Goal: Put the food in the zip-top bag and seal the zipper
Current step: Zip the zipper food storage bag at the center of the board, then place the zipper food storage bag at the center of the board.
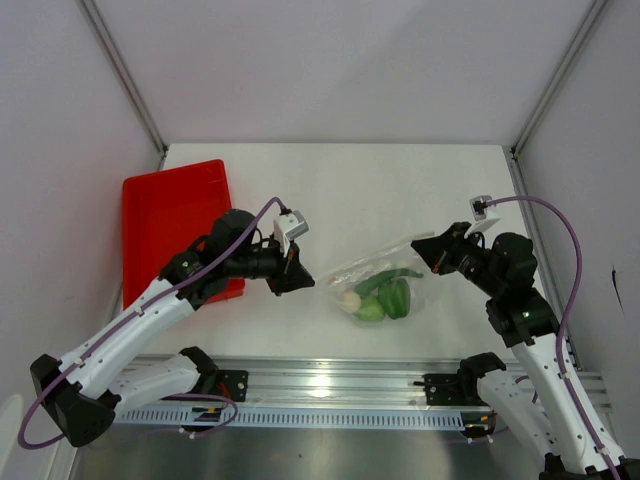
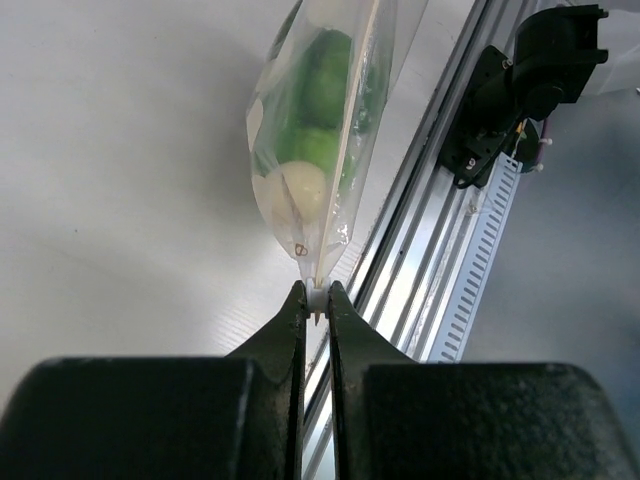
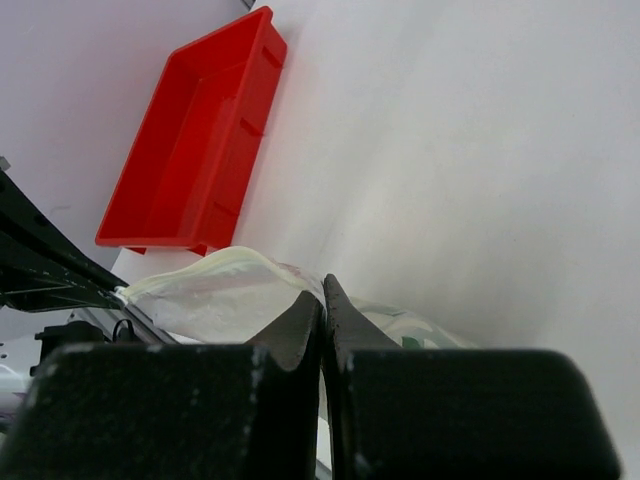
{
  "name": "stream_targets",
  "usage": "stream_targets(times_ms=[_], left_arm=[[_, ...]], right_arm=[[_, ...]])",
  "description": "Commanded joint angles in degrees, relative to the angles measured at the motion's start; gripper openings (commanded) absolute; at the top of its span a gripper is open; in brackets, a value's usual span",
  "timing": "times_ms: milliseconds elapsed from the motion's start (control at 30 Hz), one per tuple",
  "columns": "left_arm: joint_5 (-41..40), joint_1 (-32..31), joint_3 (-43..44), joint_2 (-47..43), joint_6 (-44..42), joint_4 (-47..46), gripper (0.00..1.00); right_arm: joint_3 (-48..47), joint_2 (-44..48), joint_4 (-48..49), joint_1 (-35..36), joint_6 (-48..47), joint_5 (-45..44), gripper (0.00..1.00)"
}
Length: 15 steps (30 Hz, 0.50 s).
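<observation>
Seen from the right wrist, the right gripper blocks most of the zip-top bag, leaving only a green sliver of the food beside its fingers. The left wrist view cuts the bag's far end off at the top edge. From above, the left arm covers part of the right side of the red tray; whether the zipper is pressed together along its length cannot be told.
</observation>
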<state>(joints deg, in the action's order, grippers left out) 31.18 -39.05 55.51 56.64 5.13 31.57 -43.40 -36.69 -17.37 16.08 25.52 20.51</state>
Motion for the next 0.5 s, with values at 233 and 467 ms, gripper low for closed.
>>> stream_targets(times_ms=[233, 467], left_arm=[[-5.33, 1.17, -2.42, -4.52, 5.86, -5.37, 0.63], [-12.73, 1.08, -0.57, -10.05, 6.13, -6.17, 0.99]], right_arm=[[-1.78, -5.4, 3.13, -1.75, 0.85, -2.84, 0.0], [-3.44, -12.6, 5.75, -3.94, 0.93, -12.15, 0.0]])
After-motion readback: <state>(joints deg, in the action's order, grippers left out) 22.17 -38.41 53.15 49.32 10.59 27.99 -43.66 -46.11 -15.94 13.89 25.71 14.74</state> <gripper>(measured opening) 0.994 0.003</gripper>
